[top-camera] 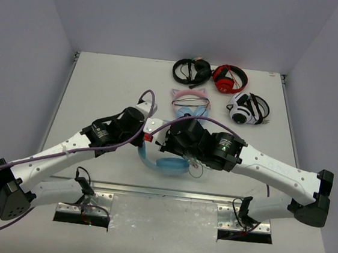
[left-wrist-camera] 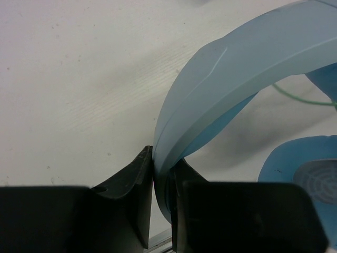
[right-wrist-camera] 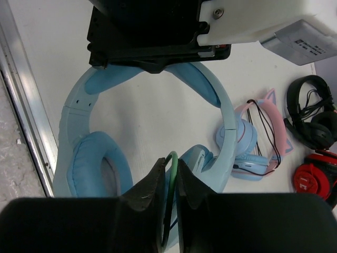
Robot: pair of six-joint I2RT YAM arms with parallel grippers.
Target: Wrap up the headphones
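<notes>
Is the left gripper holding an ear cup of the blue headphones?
No, the left gripper is shut on the blue headband; the ear cup lies free.

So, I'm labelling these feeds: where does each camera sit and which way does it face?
Top external: above and behind, looking down at the table; left arm and right arm show.
Left wrist: faces along left end effector, shut on headphones.
Right wrist: faces along right end effector, pinching cable.
All share the headphones.

headphones (top-camera: 168,165) at table (top-camera: 100,89) near edge, cat-ear headset (top-camera: 190,104) behind them
</notes>
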